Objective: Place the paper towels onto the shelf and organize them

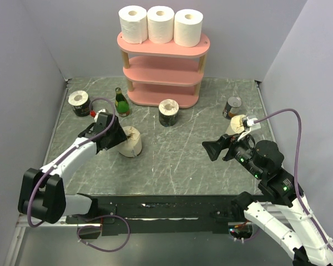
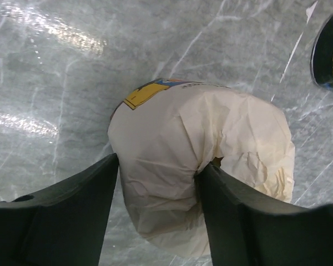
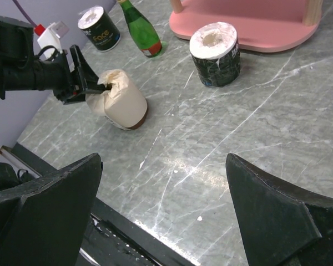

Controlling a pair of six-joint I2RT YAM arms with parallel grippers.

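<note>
Three white paper towels (image 1: 160, 25) stand in a row on the top board of the pink shelf (image 1: 164, 61). A dark-banded roll (image 1: 168, 112) stands in front of the shelf and another (image 1: 79, 103) at the far left. My left gripper (image 1: 121, 138) is closing on the wall of a cream roll (image 1: 131, 142), with one finger (image 2: 222, 194) in its core and the other outside; the roll (image 2: 200, 166) leans on the table. A second cream roll (image 1: 236, 124) is partly hidden behind my right gripper (image 1: 213, 149), which is open and empty (image 3: 164, 160) above the table.
A green bottle (image 1: 121, 102) stands between the left dark roll and the shelf. A small metal can (image 1: 232, 107) stands at the right, behind the second cream roll. Grey walls close in both sides. The shelf's lower two boards (image 1: 164, 76) hold nothing.
</note>
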